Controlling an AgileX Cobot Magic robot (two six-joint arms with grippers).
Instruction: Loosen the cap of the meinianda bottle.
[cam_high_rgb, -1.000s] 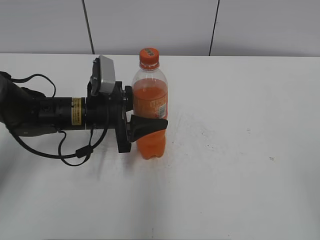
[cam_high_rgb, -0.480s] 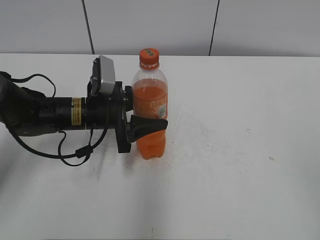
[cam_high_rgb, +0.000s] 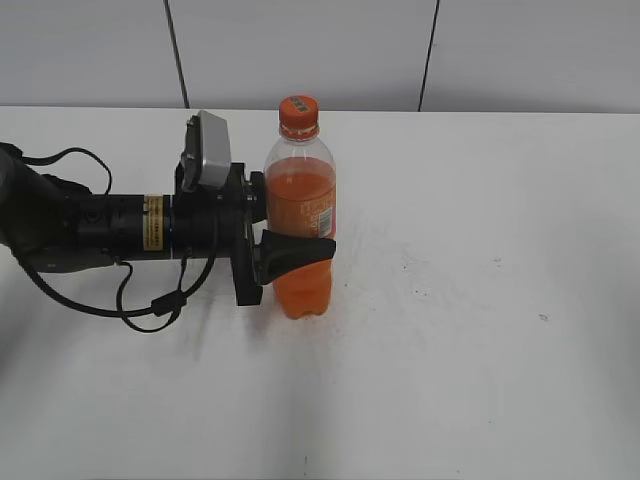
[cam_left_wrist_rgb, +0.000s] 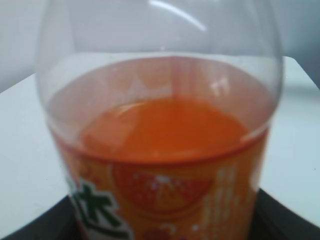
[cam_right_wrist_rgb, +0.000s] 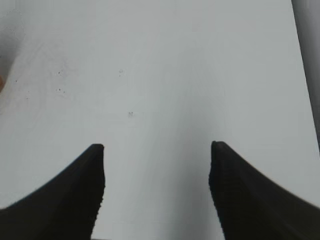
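The meinianda bottle (cam_high_rgb: 300, 215) stands upright on the white table, clear plastic with orange drink and an orange label. Its orange cap (cam_high_rgb: 298, 112) sits on top, untouched. My left gripper (cam_high_rgb: 290, 245) reaches in from the left and is shut on the bottle's waist, one black finger in front of the label. The left wrist view is filled by the bottle (cam_left_wrist_rgb: 165, 150), with the black fingers at both lower corners. My right gripper (cam_right_wrist_rgb: 156, 165) is open and empty above bare table; it is out of the exterior view.
The white table (cam_high_rgb: 480, 330) carries a few small dark specks right of the bottle. A grey panelled wall (cam_high_rgb: 300, 50) stands behind. The left arm's black cable (cam_high_rgb: 150, 305) loops on the table.
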